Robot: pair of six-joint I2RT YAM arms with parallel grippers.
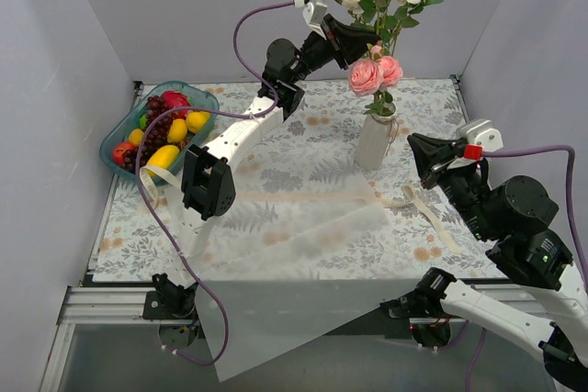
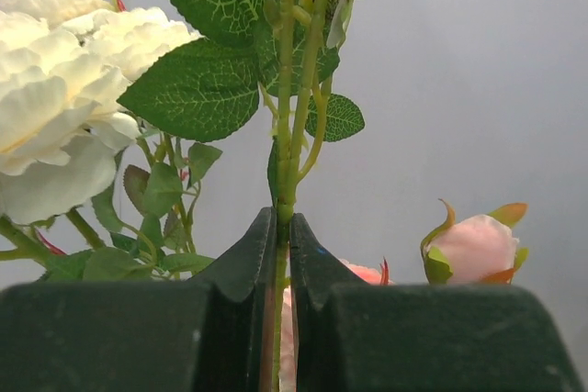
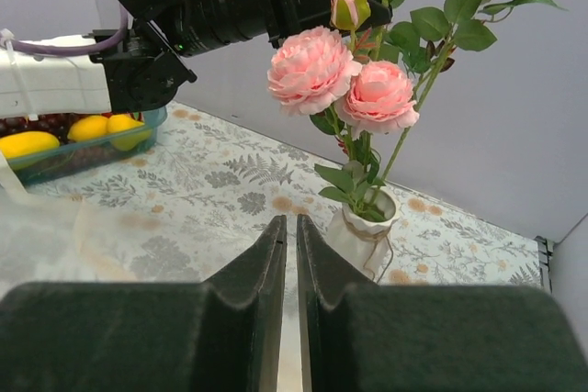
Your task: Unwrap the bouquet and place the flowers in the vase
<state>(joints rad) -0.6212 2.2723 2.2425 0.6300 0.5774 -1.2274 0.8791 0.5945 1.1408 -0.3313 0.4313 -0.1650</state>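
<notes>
The flowers (image 1: 375, 73), pink and cream roses on green stems, stand in the white ribbed vase (image 1: 374, 140) at the back right of the table. My left gripper (image 1: 369, 43) is high above the vase, shut on one green stem (image 2: 287, 135); its jaws (image 2: 283, 218) pinch the stem, with a cream rose (image 2: 55, 89) to the left and a pink bud (image 2: 473, 247) to the right. My right gripper (image 1: 413, 142) hovers just right of the vase (image 3: 367, 231). Its jaws (image 3: 286, 222) stand a thin slit apart, with nothing between them. The bouquet's translucent paper (image 1: 294, 300) lies flat, overhanging the front edge.
A blue tray of fruit (image 1: 161, 130) sits at the back left and also shows in the right wrist view (image 3: 83, 135). A cream ribbon (image 1: 427, 213) lies loose on the floral tablecloth, right of the middle. Grey walls close in three sides.
</notes>
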